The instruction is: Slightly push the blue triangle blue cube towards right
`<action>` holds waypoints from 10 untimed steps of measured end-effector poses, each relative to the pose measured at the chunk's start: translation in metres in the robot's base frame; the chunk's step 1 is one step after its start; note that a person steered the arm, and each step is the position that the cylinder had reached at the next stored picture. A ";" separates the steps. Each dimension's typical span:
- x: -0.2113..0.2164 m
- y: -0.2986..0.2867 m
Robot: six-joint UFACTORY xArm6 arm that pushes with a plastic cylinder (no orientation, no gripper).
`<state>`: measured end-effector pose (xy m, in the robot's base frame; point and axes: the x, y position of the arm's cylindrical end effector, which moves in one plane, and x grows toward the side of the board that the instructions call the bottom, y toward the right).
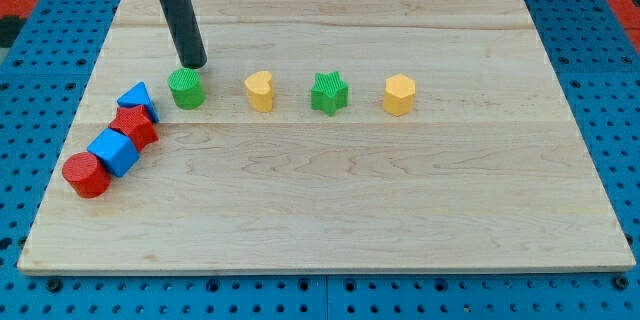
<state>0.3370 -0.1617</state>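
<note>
The blue triangle [137, 99] lies at the view's left on the wooden board [400, 190]. The blue cube [113, 151] lies below and left of it, with a red block [133, 126] between them. A red cylinder [85, 174] touches the cube's lower left. These blocks form a diagonal chain. My tip [194, 64] rests just above the green cylinder [186, 89], up and to the right of the blue triangle, apart from both blue blocks.
A yellow heart-shaped block [260, 91], a green star [328, 93] and a yellow hexagonal block [399, 95] stand in a row to the right of the green cylinder. The board's left edge runs close to the red cylinder.
</note>
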 end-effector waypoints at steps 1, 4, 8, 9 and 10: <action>-0.007 -0.018; -0.013 -0.117; 0.080 -0.117; 0.077 -0.094; 0.077 -0.065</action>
<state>0.4136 -0.2269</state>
